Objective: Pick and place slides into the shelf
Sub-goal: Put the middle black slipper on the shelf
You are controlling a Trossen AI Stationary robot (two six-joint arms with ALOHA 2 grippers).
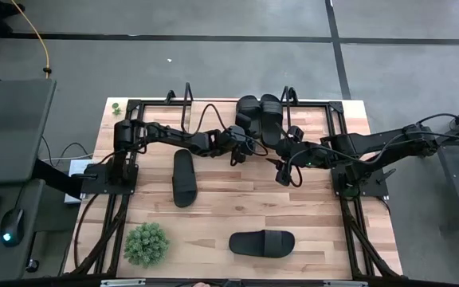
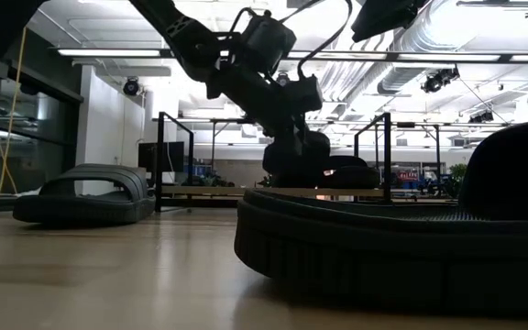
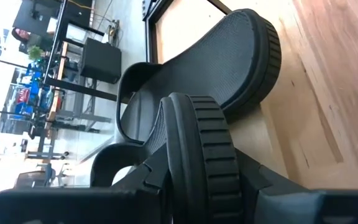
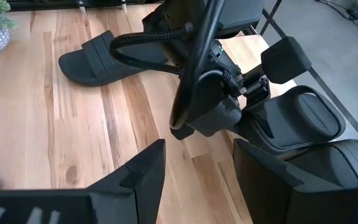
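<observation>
High view, looking straight down: a wooden desk (image 1: 237, 207) carries a low shelf (image 1: 213, 119) along its far edge, a light board between thin black wire end frames. Two black slides (image 1: 260, 118) lie side by side on the shelf board, right of its middle. The left gripper (image 1: 244, 148) reaches to the near end of the left slide of that pair; in the left wrist view a ribbed sole edge (image 3: 201, 155) sits right between its fingers, which appear clamped on it. The right gripper (image 1: 280, 169) hangs just beside it, near the shelf's front edge, its fingers (image 4: 138, 171) spread apart and holding nothing. A third slide (image 1: 183, 177) lies lengthwise on the desk left of centre, and a fourth slide (image 1: 262, 242) lies crosswise near the front edge. A small green potted plant (image 1: 146, 243) stands toward the front left corner.
</observation>
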